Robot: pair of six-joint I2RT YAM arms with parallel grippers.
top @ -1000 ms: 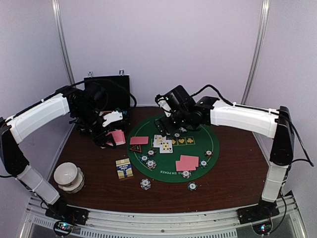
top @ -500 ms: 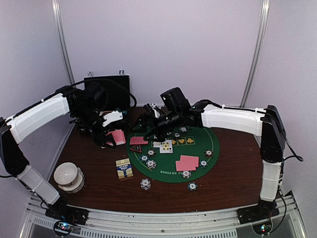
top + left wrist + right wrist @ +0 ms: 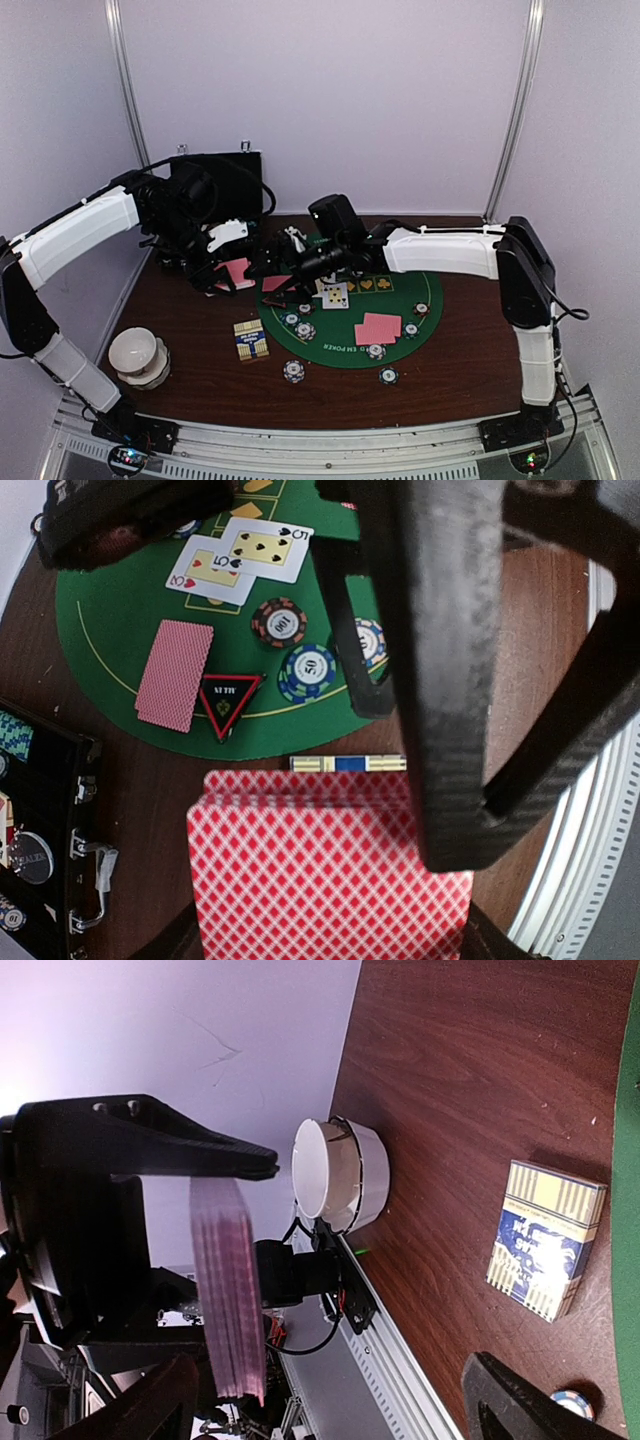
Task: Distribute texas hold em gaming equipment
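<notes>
**A:** Where's the deck?

**B:** The deck of pink-backed cards is up off the table, clamped in the left gripper. It hangs just left of the green mat, in front of the black case.

**A:** Which way does it face?

**B:** Its patterned back is turned to the left wrist camera and partly up toward the top one. From the right wrist it shows edge-on, a thin slab running up and down the frame with a black finger at each end. I can't tell whether that run is its long side, because the left wrist view cuts off its near end.

**A:** And the other claw?

**B:** The right gripper is stretched across toward the deck with its fingers spread wide. One finger crosses in front of the deck in the left wrist view. I can't say whether it touches.

**A:** What's around it?

**B:** The card box lies flat on the table below, and the white bowl is further out. On the mat, a face-down card lies with its long axis running toward the face-up cards. The red triangle marker is just beside it, tip toward the mat's rim, with chips next to that.
</notes>
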